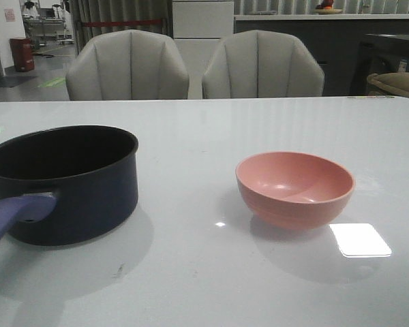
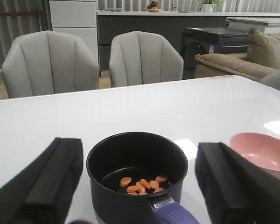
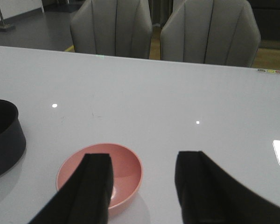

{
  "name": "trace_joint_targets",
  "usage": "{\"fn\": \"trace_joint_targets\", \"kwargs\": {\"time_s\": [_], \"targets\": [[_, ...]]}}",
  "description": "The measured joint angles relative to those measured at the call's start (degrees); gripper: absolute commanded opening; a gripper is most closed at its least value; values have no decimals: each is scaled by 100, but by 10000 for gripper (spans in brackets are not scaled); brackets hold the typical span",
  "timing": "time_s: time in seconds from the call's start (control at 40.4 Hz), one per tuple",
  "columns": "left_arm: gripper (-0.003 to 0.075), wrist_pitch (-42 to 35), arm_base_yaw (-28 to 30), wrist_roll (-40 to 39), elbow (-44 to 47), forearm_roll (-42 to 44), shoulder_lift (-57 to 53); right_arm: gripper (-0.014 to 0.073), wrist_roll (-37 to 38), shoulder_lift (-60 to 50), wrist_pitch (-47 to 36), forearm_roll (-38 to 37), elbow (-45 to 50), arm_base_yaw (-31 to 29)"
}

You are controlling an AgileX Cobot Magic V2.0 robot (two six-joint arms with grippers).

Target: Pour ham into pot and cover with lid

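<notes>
On the table's left side, the pot (image 2: 136,175) already holds the ham (image 2: 143,183) — both grippers (image 2: 137,186) (image 3: 142,186) gape empty. I see no lid.

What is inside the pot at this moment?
The left wrist view shows the ham, small orange pieces, on the black bottom of the pot. No lid is on it. From the front, the near wall hides the bottom.

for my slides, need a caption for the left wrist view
Open left tool short of the pot holding ham, pink bowl beside it.
</notes>
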Motion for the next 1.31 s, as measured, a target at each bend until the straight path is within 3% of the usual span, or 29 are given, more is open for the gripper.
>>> {"fn": "trace_joint_targets", "kwargs": {"time_s": [0.347,0.446,0.545,0.817,1.015,1.139,1.312], "targets": [[529,0,0,0,0,0,0,421,0,-641,-99,0,829,0],[529,0,0,0,0,0,0,305,0,-641,-99,0,852,0],[529,0,0,0,0,0,0,118,0,-641,-132,0,852,0],[531,20,0,0,0,-15,0,147,0,-641,-146,0,852,0],[595,137,0,0,-110,-15,87,147,0,-641,-146,0,852,0],[646,417,0,0,-447,-15,541,147,0,-641,-146,0,852,0],[648,666,0,-238,-910,122,1535,147,0,-641,-146,0,852,0]]}}
